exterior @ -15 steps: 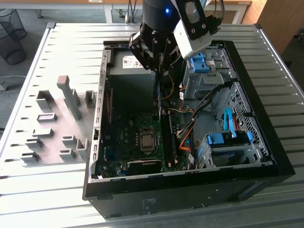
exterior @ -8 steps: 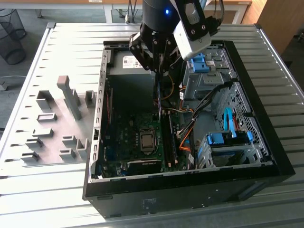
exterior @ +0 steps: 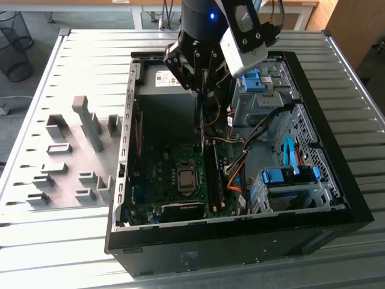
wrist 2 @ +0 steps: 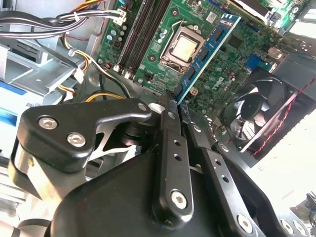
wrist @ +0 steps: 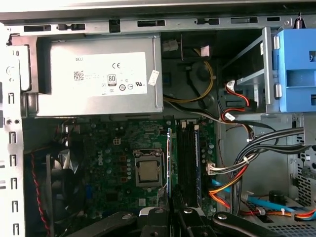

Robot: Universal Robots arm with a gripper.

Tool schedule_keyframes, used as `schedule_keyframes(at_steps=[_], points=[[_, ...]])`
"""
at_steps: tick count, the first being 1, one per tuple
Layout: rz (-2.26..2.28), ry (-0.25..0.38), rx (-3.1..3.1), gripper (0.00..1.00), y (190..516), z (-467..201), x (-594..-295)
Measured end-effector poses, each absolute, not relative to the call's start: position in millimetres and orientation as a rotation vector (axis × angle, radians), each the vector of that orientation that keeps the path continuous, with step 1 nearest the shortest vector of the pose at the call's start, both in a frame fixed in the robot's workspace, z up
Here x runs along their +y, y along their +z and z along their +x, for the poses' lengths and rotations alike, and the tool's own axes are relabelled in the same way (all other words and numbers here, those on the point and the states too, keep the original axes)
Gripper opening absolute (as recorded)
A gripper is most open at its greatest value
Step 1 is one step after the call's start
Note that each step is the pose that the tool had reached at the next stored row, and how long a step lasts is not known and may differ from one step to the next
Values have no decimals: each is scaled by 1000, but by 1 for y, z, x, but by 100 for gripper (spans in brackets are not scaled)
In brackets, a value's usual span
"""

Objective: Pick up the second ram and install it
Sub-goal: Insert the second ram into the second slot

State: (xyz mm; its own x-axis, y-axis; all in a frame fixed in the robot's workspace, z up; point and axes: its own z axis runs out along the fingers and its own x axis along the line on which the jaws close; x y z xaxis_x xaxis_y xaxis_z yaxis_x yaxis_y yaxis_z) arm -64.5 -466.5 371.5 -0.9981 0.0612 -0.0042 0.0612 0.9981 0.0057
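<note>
Gripping one second ram (wrist 2: 206, 53), seemingly edge-up, the pincer (wrist 2: 174, 102) hangs above the motherboard (wrist 2: 148, 34).

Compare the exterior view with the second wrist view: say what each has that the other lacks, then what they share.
Exterior view: the grey fixture blocks on the slatted table beside the computer case, and blue drive caddies.

Second wrist view: the ram close up, its dark chips visible, pinched edge-on in the gripper over the board, plus a case fan.

Shared: the gripper shut on the ram, the motherboard with its processor socket, and orange and yellow cables.
</note>
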Motion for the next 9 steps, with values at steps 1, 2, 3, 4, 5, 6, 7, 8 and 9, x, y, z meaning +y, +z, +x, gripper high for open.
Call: schedule_keyframes(at_steps=[1, 2, 3, 4, 5, 6, 7, 8, 9], points=[[96, 9, 3136, 14, 371, -64, -467], [96, 9, 3136, 14, 371, -63, -466], [96, 9, 3136, 14, 371, -62, -466], [96, 9, 3136, 14, 371, -61, -466], [95, 9, 3136, 14, 370, -60, -466], [92, 8, 3136, 14, 370, -60, -466], [81, 8, 3137, 14, 369, -59, -466], [71, 9, 3137, 14, 369, -59, -466], [66, 9, 3137, 14, 369, -59, -467]])
